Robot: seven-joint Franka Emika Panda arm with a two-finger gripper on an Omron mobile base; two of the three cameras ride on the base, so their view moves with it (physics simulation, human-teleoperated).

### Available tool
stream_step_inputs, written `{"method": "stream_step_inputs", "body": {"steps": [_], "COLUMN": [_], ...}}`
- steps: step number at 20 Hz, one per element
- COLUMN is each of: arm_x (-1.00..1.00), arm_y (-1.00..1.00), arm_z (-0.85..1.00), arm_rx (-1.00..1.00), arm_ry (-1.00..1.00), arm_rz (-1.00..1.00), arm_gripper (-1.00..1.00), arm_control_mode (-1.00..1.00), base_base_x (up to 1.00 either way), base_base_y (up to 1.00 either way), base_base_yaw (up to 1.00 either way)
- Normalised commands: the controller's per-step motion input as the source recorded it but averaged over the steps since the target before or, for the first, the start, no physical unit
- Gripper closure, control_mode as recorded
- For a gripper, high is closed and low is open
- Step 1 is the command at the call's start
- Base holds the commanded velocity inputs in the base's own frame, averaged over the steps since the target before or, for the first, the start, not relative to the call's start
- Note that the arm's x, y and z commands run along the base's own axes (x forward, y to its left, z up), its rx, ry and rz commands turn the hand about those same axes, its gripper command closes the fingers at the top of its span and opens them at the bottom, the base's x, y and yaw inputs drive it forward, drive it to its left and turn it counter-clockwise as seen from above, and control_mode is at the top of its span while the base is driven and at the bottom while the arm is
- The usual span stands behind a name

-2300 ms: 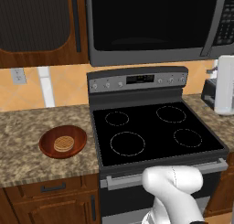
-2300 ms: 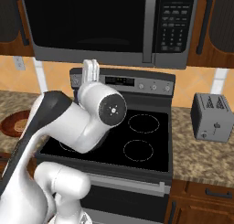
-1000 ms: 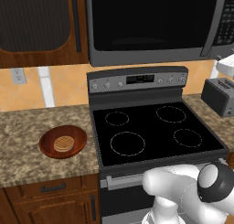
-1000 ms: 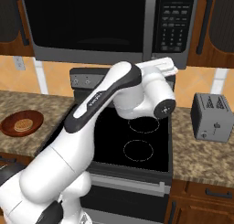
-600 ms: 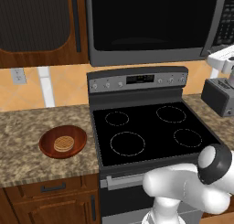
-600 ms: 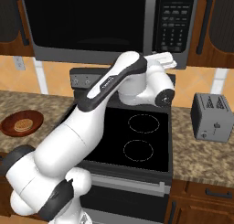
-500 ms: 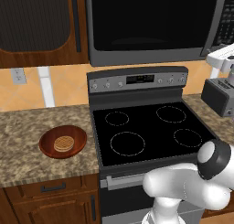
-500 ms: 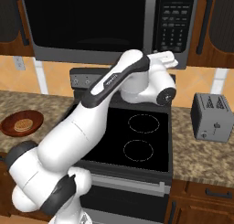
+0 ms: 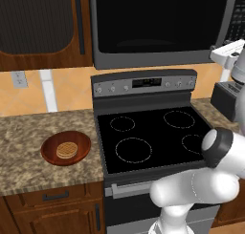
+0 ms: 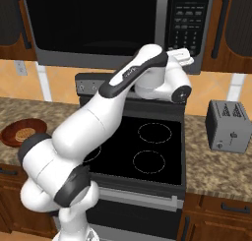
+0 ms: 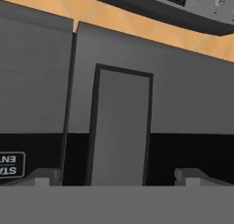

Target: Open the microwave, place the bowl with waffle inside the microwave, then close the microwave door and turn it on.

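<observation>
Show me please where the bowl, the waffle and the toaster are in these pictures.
bowl (image 9: 82, 147): left base view, the right side of its reddish rim.
waffle (image 9: 66, 150): left base view, the middle of its grid top.
toaster (image 10: 228, 129): right base view, its grey front face.

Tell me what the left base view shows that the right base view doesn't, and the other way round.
The left base view gives a clear look at the waffle lying in the bowl and at the stove's four burner rings. The right base view adds the microwave button panel and the whole toaster, with the arm raised to the door's lower right corner. Both share the shut microwave door, the stove and the granite counter.
</observation>
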Motion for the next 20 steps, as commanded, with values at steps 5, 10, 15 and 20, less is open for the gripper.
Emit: {"method": "stream_step_inputs", "body": {"steps": [5, 10, 15, 20], "arm_x": [0.30, 0.22, 0.03, 0.24], "arm_y": [0.00, 0.00, 0.00, 0.12], "arm_z": [0.03, 0.01, 0.13, 0.04], "arm_rx": [0.00, 0.00, 0.00, 0.00], "arm_ry": [0.00, 0.00, -0.09, -0.01], "arm_rz": [0.00, 0.00, -0.05, -0.01], "arm_gripper": [-1.00, -1.00, -1.00, -1.00], "arm_control_mode": [-1.00, -1.00, -1.00, -1.00], "base_base_x": [0.00, 0.00, 0.00, 0.00], "base_base_y": [0.00, 0.00, 0.00, 0.00], "base_base_yaw": [0.00, 0.00, 0.00, 0.00]}}
